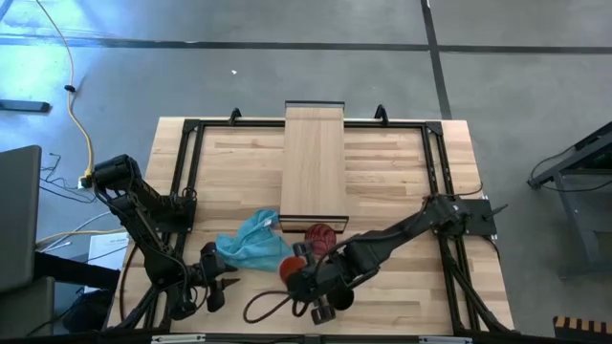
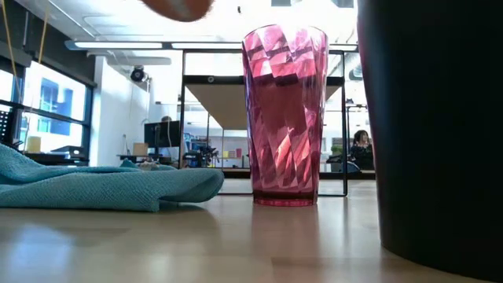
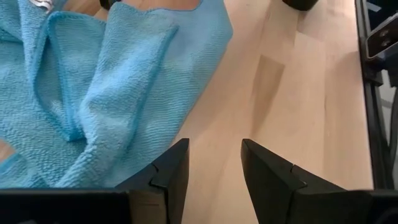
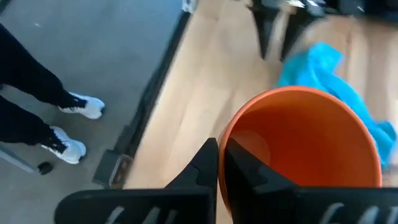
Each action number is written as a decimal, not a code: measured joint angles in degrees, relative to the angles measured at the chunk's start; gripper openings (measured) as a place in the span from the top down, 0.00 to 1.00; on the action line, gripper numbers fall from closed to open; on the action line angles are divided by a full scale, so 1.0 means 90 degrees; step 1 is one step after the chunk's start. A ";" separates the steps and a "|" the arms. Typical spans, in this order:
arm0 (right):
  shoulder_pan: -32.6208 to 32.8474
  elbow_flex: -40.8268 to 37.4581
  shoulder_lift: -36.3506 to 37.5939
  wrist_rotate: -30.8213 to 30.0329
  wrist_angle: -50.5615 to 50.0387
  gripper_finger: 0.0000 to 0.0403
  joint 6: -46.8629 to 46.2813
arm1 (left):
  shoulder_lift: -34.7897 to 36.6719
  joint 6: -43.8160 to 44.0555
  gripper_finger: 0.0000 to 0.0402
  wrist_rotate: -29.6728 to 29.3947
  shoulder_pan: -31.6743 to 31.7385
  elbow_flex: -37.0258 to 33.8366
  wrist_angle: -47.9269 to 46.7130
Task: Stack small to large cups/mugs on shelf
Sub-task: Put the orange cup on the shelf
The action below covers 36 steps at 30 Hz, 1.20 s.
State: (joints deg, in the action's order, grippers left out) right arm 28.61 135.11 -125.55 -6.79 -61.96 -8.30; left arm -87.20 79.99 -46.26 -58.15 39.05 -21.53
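Near table front edge, centre: right gripper (image 4: 219, 163) clamped on rim of small orange cup (image 4: 305, 146), cup held clear of the tabletop (image 1: 402, 287).
Rim pinch, one finger inside the wall, leaves base free for nesting. Black cup (image 2: 432, 126) stands near the front edge and pink tumbler (image 2: 284, 114) just behind, tumbler nearest the shelf (image 1: 314, 158), which spans rear-centre w/ nothing on it. Blue cloth (image 1: 253, 244) lies left of cups. Left gripper (image 3: 214, 165) waits at front-left, jaws apart, nothing between them. Stacking not yet begun.
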 joint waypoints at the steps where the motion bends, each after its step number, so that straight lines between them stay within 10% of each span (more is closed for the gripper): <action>1: -0.0011 -0.0033 0.0086 -0.0043 -0.0075 1.00 -0.0053 | 0.0000 -0.0001 0.67 -0.0037 0.0000 0.0000 0.0042; 36: -0.2583 -0.0014 0.1517 -0.0696 -0.2438 1.00 0.1959 | 0.0002 0.0498 0.67 -0.1403 0.0007 0.0000 0.0236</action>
State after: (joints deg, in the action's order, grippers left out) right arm 5.37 134.98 -111.90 -13.05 -83.90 9.33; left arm -87.18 84.47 -58.89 -58.08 39.05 -19.41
